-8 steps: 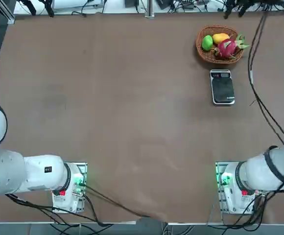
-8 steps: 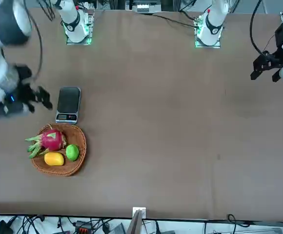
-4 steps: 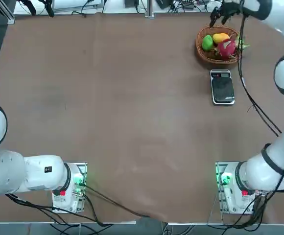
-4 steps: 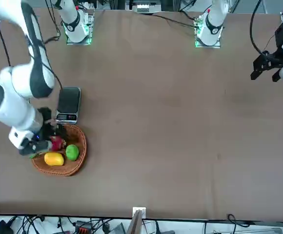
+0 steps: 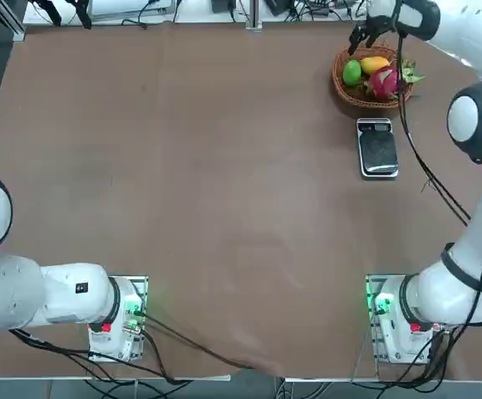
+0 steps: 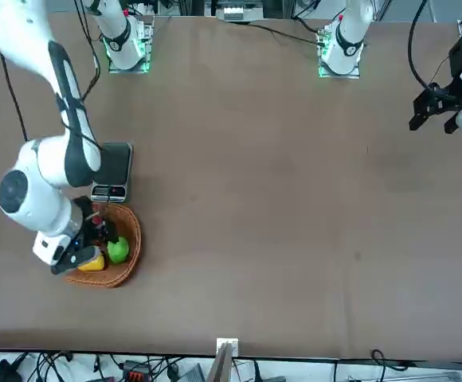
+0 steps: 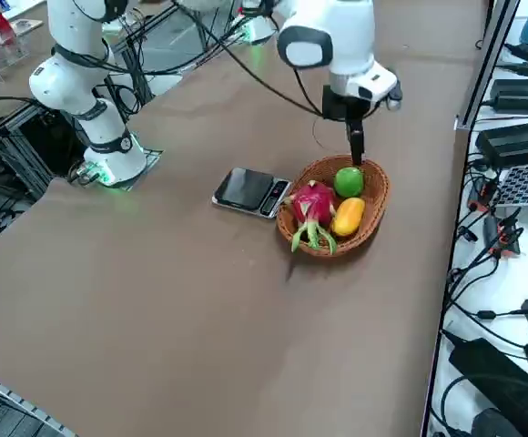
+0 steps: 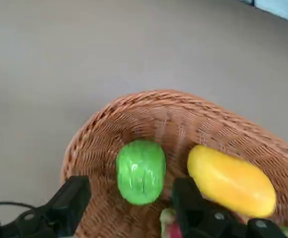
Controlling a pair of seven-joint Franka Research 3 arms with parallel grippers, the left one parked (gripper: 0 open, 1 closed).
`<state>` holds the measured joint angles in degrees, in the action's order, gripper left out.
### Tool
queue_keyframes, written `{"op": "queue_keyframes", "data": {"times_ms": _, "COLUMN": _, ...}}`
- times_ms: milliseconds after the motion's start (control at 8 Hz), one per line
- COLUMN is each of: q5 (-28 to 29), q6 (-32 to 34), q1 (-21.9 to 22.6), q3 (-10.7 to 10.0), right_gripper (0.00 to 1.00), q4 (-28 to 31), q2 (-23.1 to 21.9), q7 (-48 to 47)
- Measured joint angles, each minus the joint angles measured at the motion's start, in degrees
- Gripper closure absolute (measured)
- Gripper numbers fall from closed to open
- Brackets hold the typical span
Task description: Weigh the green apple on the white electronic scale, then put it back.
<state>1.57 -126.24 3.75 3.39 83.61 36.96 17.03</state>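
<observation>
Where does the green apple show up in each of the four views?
Top: green apple at upper right, in the basket's left part.
Front: lower left, beside the yellow fruit.
Right side: centre right, below the open right claw.
Right wrist: centre.
Shared landmark: the wicker basket.

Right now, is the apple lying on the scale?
No, the apple lies in the basket beside the scale, under the open right tool.
</observation>
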Motion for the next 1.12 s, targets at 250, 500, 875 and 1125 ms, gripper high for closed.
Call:
{"op": "queue_keyframes", "data": {"times_ms": 250, "q5": -0.03, "q6": -2.08, "q1": 0.75, "q3": 0.05, "right_gripper": 0.00, "q4": -0.23, "q2": 2.49, "q7": 0.78}}
{"op": "queue_keyframes", "data": {"times_ms": 500, "q5": -0.93, "q6": -3.13, "q1": 1.00, "q3": 0.05, "right_gripper": 0.00, "q4": -0.35, "q2": 3.95, "q7": 1.25}}
{"op": "queue_keyframes", "data": {"times_ms": 875, "q5": -3.95, "q6": -4.20, "q1": 0.96, "q3": 0.02, "right_gripper": 0.00, "q4": -0.38, "q2": 4.76, "q7": 1.30}}
{"op": "queue_keyframes", "data": {"times_ms": 1125, "q5": -4.20, "q6": -5.02, "q1": 0.96, "q3": 0.02, "right_gripper": 0.00, "q4": -0.36, "q2": 5.88, "q7": 1.30}}
